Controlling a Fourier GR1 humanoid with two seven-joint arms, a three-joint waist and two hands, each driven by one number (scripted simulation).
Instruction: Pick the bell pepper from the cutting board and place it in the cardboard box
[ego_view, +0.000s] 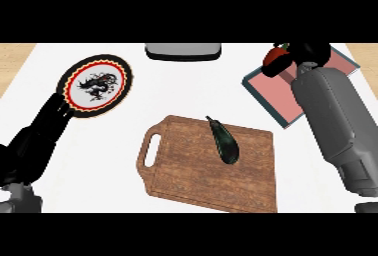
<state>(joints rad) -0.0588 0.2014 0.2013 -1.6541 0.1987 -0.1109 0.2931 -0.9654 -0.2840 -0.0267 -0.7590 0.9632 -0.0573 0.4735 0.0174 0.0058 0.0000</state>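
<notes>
Head view showed the right hand, fingers clenched round the bell pepper, poised above the cardboard box at its far corner, likely ready to lower it in, while the left hand rested open.

One view looks from the robot's head, steeply down onto the white counter. The board lies nearest, low in the middle of the view. The plate at upper left and the box at upper right lie farther off. The left forearm and right forearm enter from the lower edge.
</notes>
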